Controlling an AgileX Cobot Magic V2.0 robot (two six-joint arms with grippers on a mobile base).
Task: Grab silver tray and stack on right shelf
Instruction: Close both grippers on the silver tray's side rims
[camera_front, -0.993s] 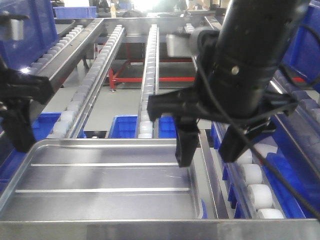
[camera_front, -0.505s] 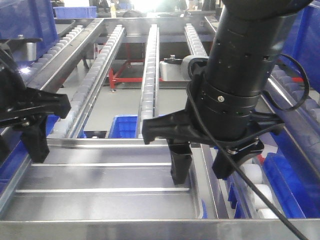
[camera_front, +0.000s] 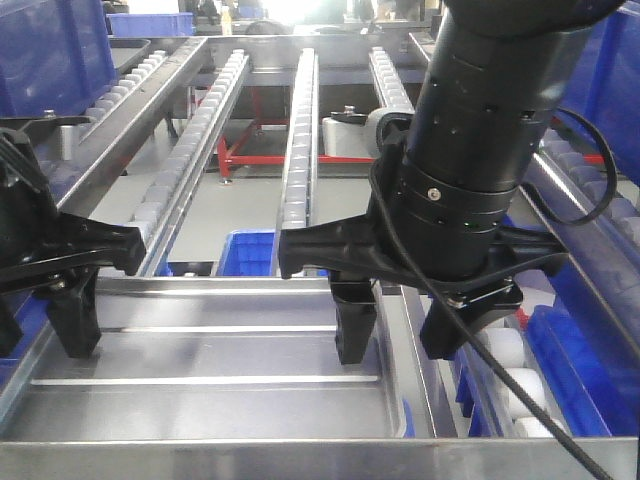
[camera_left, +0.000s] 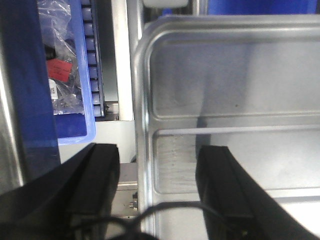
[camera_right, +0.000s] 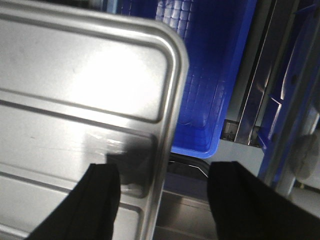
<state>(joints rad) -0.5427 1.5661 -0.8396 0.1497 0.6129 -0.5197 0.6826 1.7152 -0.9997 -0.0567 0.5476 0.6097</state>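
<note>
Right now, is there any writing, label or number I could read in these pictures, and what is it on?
Nothing here can be read.
Red tag in the clear bag, inside the blue bin: print too blurred to read.
White label just below the tag: print too small to read.
Tray: no marks seen.

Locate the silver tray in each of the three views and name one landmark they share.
Front view: the silver tray fills the lower left and centre.
Left wrist view: the tray fills the right two-thirds.
Right wrist view: the tray fills the left half, with a rounded corner at the top.
Shared landmark: its rolled rim, visible in all three.
</note>
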